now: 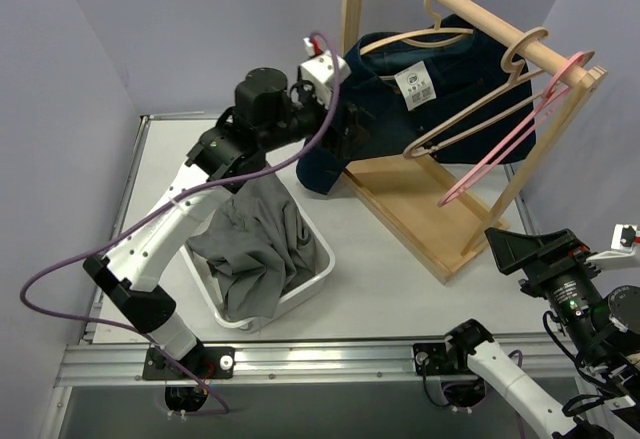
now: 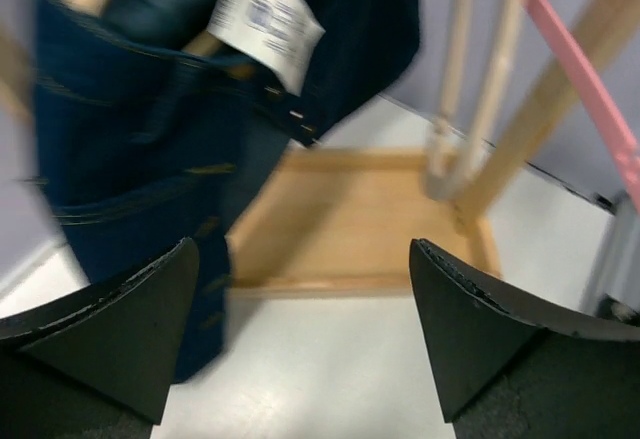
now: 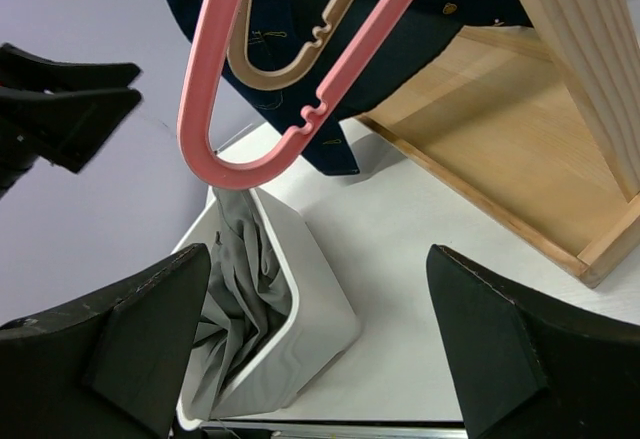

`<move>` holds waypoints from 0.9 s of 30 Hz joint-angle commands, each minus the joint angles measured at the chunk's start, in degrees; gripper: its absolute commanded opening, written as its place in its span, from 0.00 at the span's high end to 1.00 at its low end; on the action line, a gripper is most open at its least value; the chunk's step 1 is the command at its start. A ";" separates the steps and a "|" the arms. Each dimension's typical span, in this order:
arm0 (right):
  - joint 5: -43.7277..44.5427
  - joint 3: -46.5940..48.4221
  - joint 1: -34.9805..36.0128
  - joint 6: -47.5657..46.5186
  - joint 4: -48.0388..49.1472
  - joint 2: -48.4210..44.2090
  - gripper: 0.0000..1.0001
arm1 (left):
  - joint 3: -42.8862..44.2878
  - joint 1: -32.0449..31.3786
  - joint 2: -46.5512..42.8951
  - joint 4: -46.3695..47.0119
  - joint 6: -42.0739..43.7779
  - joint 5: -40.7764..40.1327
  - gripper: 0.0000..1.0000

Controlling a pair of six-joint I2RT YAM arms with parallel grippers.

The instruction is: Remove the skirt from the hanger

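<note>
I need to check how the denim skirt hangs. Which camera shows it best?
Top external: most of the denim skirt shows, hung on its wooden hanger. Left wrist gives only a blurred close part; right wrist only a strip behind the pink hanger.

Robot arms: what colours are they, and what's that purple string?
Both the left arm and right arm have white links with black joints. The purple string is a cable looping along the left arm. Their jaws are black, pointed wedges.

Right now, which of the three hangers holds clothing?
The far wooden hanger, carrying the denim skirt; the nearer wooden hanger and the pink hanger hang bare.
</note>
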 commanded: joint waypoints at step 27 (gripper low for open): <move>2.45 1.41 0.36 -1.11 -2.41 4.39 0.16 | 17.66 17.09 27.84 35.45 3.86 24.81 0.06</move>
